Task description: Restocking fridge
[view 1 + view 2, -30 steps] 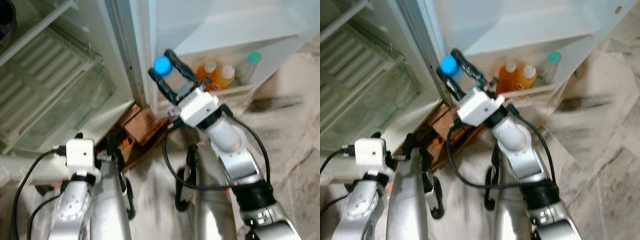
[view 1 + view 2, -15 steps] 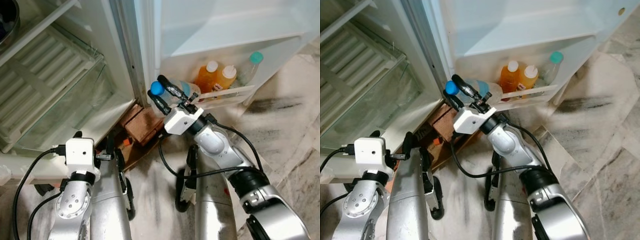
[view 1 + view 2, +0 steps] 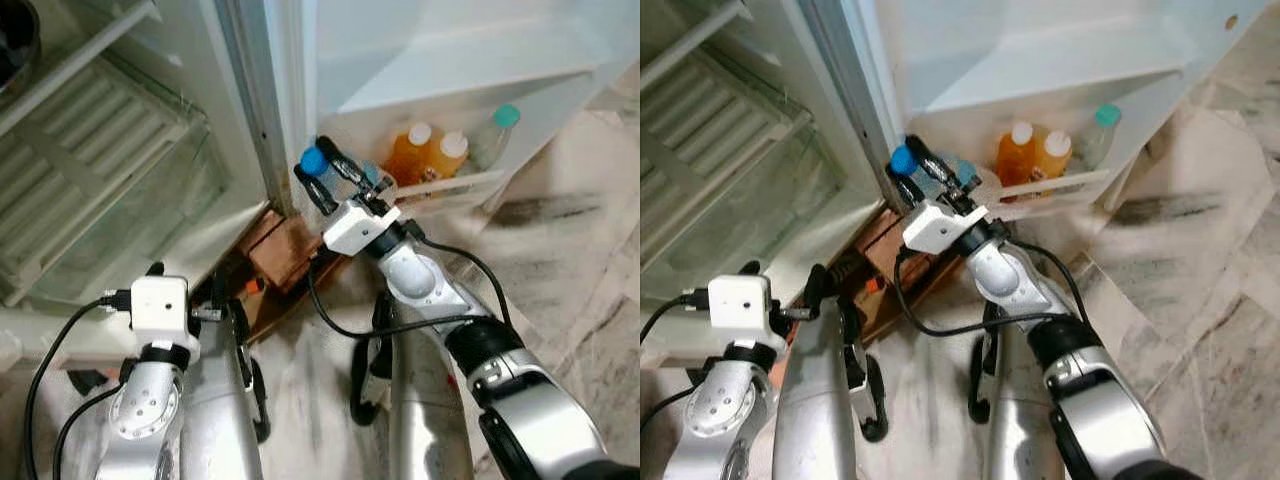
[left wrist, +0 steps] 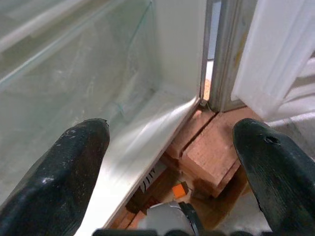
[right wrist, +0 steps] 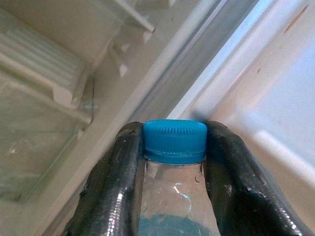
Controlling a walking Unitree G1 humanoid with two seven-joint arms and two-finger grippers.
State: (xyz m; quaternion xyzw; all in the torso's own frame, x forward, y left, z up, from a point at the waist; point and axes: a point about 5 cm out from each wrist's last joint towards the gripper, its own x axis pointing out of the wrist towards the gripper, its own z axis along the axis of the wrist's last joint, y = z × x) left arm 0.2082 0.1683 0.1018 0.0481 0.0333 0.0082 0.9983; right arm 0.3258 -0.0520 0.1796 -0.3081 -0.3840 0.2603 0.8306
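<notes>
Lowered since a second ago, my right gripper (image 3: 322,176) pinches the water bottle (image 5: 174,196) (blue cap) beside the door shelf (image 3: 455,185); clipping its rail could topple it.

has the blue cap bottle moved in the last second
Yes. The right pincer has carried the blue-capped bottle down toward the door shelf, beside the orange bottles.

We count four bottles in all: two orange bottles (image 3: 412,152) (image 3: 449,155) side by side on the door shelf (image 3: 455,184), one clear bottle with a teal cap (image 3: 497,133) beside them, and one blue-capped bottle (image 3: 318,164) between the black fingers. We see two grippers (image 3: 328,168) (image 4: 172,162), two wooden blocks (image 4: 209,155).
</notes>
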